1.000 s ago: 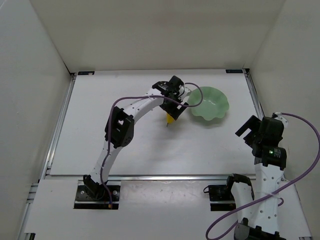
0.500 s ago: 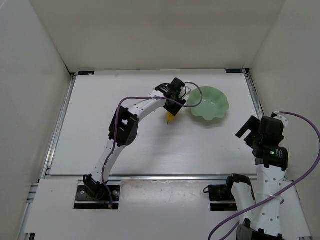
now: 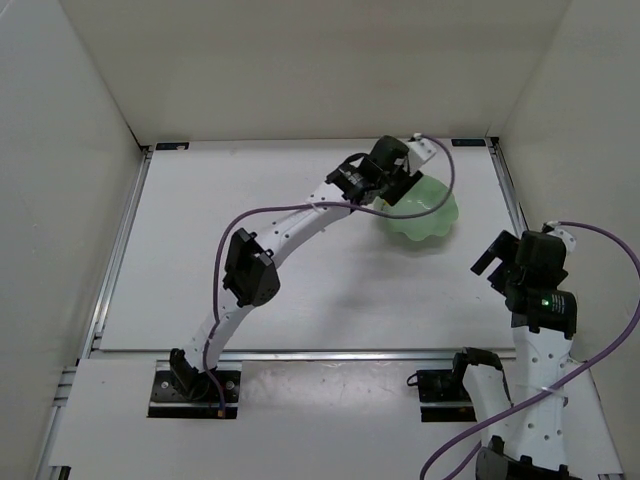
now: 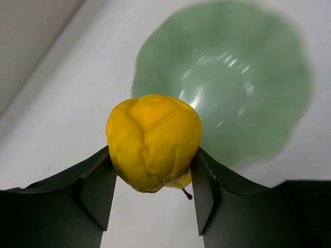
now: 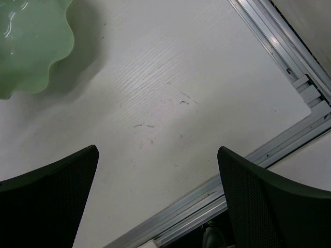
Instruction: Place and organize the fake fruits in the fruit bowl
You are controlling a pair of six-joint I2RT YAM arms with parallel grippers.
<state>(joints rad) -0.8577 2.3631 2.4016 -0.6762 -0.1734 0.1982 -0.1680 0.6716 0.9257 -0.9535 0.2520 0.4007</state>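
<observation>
The yellow pear [image 4: 154, 142], the fake fruit, is pinched between the two dark fingers of my left gripper [image 4: 152, 157], its thin dark stem pointing down toward the camera. It hangs in the air above the white table. The mint-green fruit bowl [image 4: 248, 77] lies beyond it, up and to the right, with nothing in it. From above, my left gripper [image 3: 392, 178] hovers over the bowl's [image 3: 425, 218] back-left rim and hides the pear. My right gripper [image 5: 158, 170] is open and holds nothing, well to the bowl's [image 5: 31, 46] right.
An aluminium rail [image 5: 248, 170] borders the table on the right, beneath my right gripper [image 3: 500, 258]. White walls close in the table at the back and both sides. A purple cable [image 3: 440, 170] loops over the bowl beside my left wrist.
My left gripper shut on the pear, lifted it off the table and swung it back and to the right, over the bowl's rim. The right arm has stayed in place.
</observation>
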